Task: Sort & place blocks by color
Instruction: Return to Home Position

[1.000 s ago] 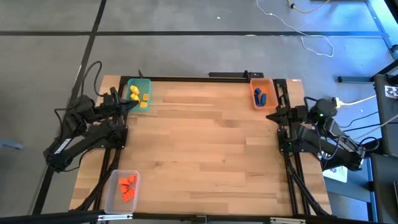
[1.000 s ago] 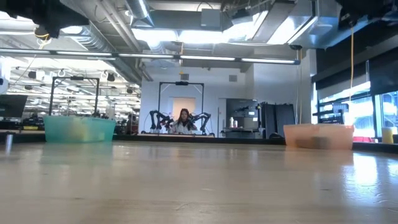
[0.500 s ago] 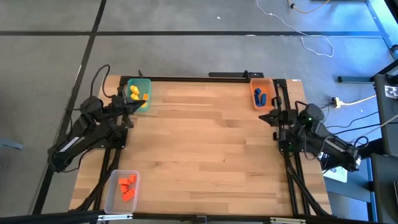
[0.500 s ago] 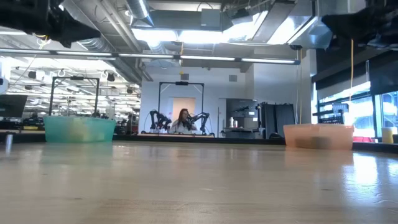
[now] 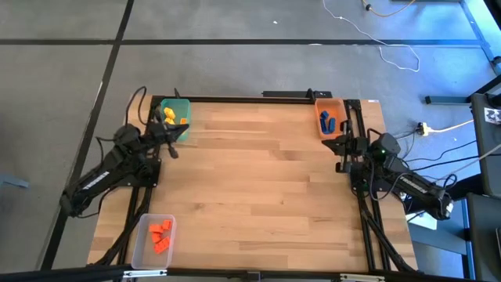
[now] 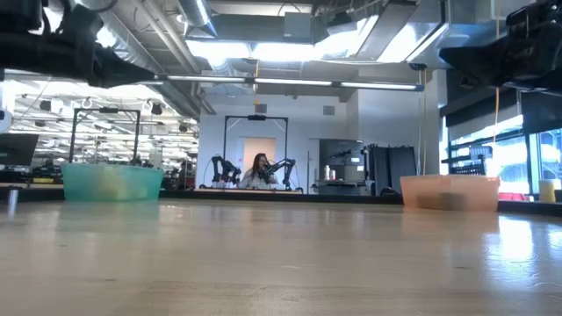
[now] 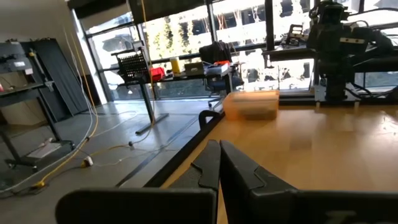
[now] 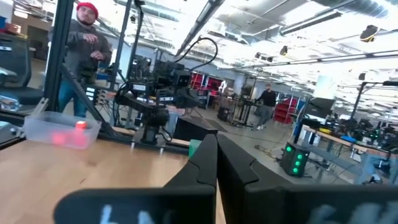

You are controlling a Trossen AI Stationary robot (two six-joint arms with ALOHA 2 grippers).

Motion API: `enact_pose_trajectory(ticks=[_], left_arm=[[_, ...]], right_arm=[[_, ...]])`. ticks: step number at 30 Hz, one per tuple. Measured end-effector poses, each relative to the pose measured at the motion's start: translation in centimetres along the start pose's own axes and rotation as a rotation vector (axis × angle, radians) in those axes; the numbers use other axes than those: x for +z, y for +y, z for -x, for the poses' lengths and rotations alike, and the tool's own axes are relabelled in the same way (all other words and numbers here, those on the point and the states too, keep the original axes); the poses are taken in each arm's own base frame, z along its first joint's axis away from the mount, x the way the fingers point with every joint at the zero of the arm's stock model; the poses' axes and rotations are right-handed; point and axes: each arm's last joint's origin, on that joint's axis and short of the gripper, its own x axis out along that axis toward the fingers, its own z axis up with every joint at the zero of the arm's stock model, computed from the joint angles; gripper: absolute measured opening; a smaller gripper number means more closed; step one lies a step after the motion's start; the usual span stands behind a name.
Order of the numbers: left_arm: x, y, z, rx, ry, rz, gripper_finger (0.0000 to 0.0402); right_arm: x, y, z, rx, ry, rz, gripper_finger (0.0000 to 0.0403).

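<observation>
Yellow blocks (image 5: 174,119) lie in the green bin (image 5: 185,108) at the far left corner. Blue blocks (image 5: 327,120) lie in the orange bin (image 5: 319,130) at the far right corner. Orange-red blocks (image 5: 160,235) lie in the clear bin (image 5: 142,249) at the near left corner. My left gripper (image 5: 171,146) hovers shut by the right edge of the green bin, its fingers (image 7: 219,163) closed on nothing. My right gripper (image 5: 340,146) hovers shut just near of the orange bin, fingers (image 8: 216,158) together and empty. No block lies loose on the table.
The wooden table top (image 5: 258,188) lies bare between the three bins. The low view shows the green bin (image 6: 111,183) and the orange bin (image 6: 450,191) at the far edge. People stand in the room beyond (image 8: 84,37), (image 6: 261,171). Cables hang beside both arms.
Both arms have reached in from the table's side edges. The left gripper has moved toward the table's right. The right arm's wrist has moved toward the table's left. In the low view both arms now show larger at the top. No block has moved.
</observation>
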Motion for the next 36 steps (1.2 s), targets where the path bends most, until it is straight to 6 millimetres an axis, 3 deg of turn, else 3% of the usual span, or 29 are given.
enact_pose_trajectory(ticks=[11,26,31,36], left_arm=[[-3.5,-0.3,-0.7,-0.010,0.014,0.017,0.0000],[-3.6,-0.4,-0.7,-0.037,0.020,0.034,0.0000],[-3.8,-0.5,-0.7,-0.039,0.045,0.168,0.0000],[-3.8,-0.4,-0.7,-0.031,0.044,0.154,0.0000]], right_arm=[[-0.3,-0.2,0.2,0.034,0.031,-0.039,0.0000],[-1.6,0.0,0.3,0.029,0.155,-0.290,0.0000],[-1.8,0.0,0.3,0.020,0.174,-0.405,0.0000],[-1.8,0.0,0.3,0.017,0.175,-0.437,0.0000]])
